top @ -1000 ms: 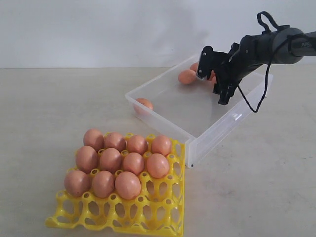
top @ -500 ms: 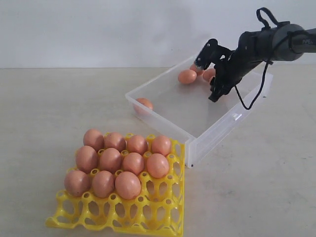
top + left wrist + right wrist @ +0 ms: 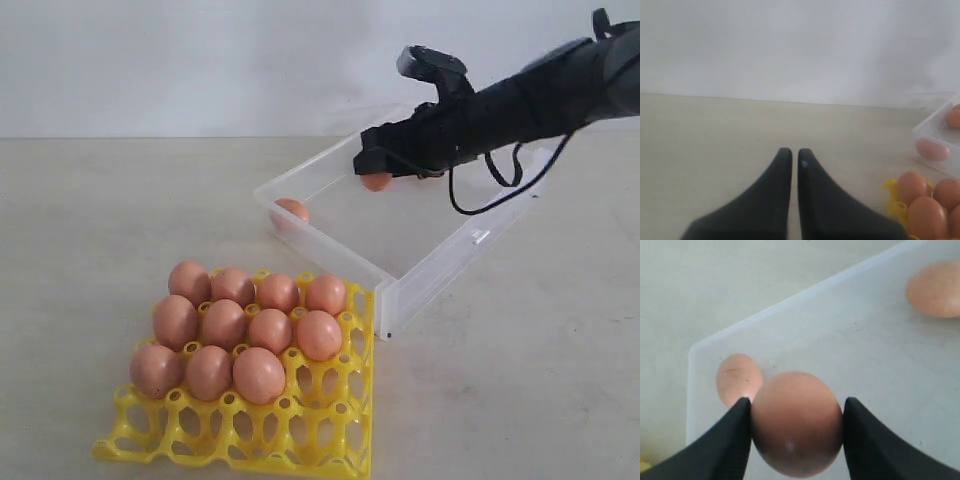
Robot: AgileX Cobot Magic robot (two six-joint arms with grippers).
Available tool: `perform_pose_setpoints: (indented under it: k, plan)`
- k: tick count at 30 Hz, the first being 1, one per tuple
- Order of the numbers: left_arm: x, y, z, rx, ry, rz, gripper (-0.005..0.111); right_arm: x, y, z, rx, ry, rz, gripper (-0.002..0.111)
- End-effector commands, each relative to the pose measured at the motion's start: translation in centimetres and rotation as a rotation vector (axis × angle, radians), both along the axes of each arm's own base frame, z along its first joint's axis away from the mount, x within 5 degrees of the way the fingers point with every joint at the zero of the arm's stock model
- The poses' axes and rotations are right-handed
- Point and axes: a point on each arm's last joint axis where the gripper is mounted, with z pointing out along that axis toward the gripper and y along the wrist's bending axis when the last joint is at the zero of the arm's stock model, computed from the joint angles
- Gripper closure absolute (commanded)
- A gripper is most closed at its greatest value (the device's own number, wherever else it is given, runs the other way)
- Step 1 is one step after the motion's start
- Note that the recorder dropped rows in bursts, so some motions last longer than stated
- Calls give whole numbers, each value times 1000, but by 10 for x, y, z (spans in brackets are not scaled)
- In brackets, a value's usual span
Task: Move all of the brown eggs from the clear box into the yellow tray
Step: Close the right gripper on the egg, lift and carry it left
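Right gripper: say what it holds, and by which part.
The right gripper holds one smooth orange-brown oval egg, its jaws pressing the egg's two opposite sides.

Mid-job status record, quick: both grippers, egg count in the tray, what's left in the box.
right gripper: jaws closed on a brown egg, over the clear box
left gripper: jaws together, empty
yellow tray: holds eleven eggs; front cups free
remaining eggs: two visible on the box floor; the arm may hide more
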Motion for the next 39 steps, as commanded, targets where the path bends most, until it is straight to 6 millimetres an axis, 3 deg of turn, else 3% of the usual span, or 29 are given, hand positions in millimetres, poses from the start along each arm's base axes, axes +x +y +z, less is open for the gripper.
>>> perform_pose_setpoints:
  k: [1, 2, 4, 8, 11, 15, 18, 22, 31, 35, 39]
  plan:
    - [0, 0, 0, 0, -5, 5, 103, -59, -14, 28, 8, -180, -147, 108]
    - [0, 0, 0, 0, -5, 5, 103, -88, -9, 39, 27, -218, -45, 108]
    - [0, 0, 0, 0, -5, 5, 103, -124, 0, 66, 137, -272, 66, 108]
    - [0, 0, 0, 0, -5, 5, 103, -154, -5, 108, 154, -365, 15, 108]
    - [0, 0, 0, 0, -5, 5, 103, -164, -2, 124, 203, -400, 45, 108]
    - [0, 0, 0, 0, -5, 5, 103, -188, 12, 132, -46, -473, 211, 109]
    - [0, 0, 0, 0, -5, 5, 103, -205, 25, 126, -427, -503, 340, 109]
    - [0, 0, 0, 0, -5, 5, 103, -205, 26, 126, -679, -570, 320, 109]
    - [0, 0, 0, 0, -5, 5, 103, -176, 7, 132, -1088, -804, 348, 109]
    - [0, 0, 0, 0, -5, 5, 103, -161, -3, 139, -1109, -788, 285, 109]
    - [0, 0, 0, 0, -5, 5, 103, -156, -8, 152, -844, -704, 21, 109]
